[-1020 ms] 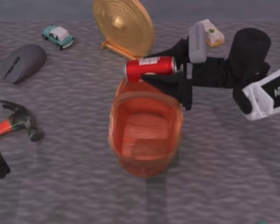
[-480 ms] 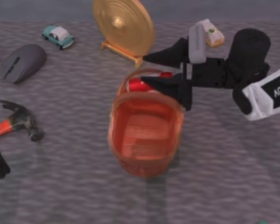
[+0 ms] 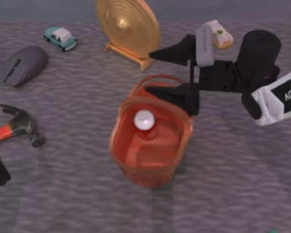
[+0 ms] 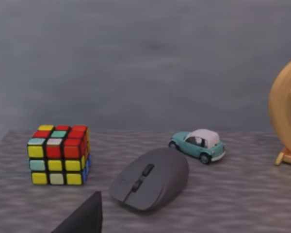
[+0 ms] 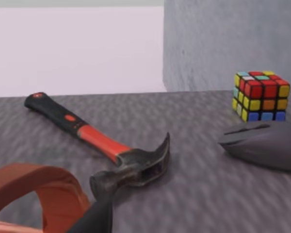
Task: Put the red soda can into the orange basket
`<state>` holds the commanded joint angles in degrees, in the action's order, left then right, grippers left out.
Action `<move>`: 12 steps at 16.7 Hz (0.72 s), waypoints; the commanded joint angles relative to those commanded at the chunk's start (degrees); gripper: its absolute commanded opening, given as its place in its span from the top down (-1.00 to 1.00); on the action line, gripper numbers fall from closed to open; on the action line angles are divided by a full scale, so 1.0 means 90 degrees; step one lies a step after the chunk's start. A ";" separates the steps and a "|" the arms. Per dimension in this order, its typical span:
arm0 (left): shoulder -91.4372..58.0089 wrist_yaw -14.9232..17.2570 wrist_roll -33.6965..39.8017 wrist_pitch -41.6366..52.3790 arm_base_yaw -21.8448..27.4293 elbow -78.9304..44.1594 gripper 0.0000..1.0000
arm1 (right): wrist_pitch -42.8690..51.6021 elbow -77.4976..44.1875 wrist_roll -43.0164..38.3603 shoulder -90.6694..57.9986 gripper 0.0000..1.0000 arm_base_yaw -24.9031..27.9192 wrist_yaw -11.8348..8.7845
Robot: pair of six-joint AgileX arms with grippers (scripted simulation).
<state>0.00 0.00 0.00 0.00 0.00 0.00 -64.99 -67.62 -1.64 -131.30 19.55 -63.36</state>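
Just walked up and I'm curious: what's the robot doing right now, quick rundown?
Right gripper open, empty, above the basket's far rim. Left arm parked at the table's left edge. Can upright inside the basket. Nothing in the way.

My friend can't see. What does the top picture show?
A red soda can stands inside the orange basket. The right arm's open tool hovers over the basket's far rim, near a golden plate; a hammer lies at the left.

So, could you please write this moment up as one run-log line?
right tool: open, above basket's far rim | red soda can: upright inside orange basket | left arm: parked, table's left edge
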 joint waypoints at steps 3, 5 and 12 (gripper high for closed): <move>0.0000 0.0000 0.0000 0.0000 0.0000 0.0000 -1.00 | 0.0001 -0.0004 0.0001 0.0004 -1.00 -0.0025 0.0002; -0.0059 0.0013 -0.0033 0.0043 0.0031 -0.0056 -1.00 | 0.0026 0.0039 0.0006 0.0051 -1.00 -0.0036 0.0033; -0.2073 0.0211 -0.1135 0.1477 0.0847 -0.2017 -1.00 | 0.0901 0.1376 0.0166 0.1821 -1.00 -0.0428 0.1100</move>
<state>-18.65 1.90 -10.21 13.29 7.63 -18.16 -56.89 -55.23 -0.15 -114.91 15.70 -53.46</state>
